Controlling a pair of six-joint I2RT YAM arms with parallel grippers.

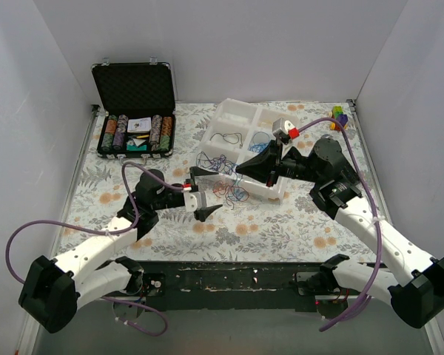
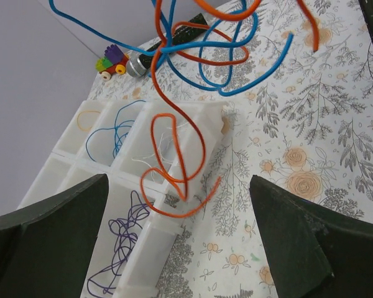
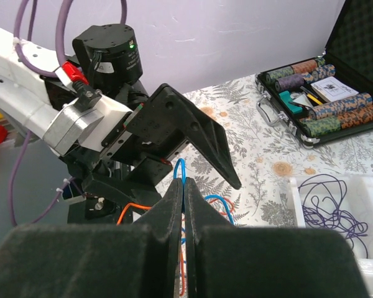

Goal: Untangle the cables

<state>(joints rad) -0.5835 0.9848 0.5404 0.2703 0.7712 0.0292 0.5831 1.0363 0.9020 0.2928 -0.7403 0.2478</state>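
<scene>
Over the near edge of the white, ridged plastic tray [image 1: 233,111], the cables [image 2: 164,49] dangle as thin, glossy orange, blue and red loops, knotted together. The right gripper [image 1: 240,169] is pinched tight on a blue strand; the left gripper [image 1: 211,191] gapes wide, holding nothing.

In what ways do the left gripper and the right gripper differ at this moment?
The left gripper stands wide open, while the right gripper is shut. The left gripper holds nothing; the right gripper pinches a blue cable. Both point at the tangled cables beside the white tray.
</scene>
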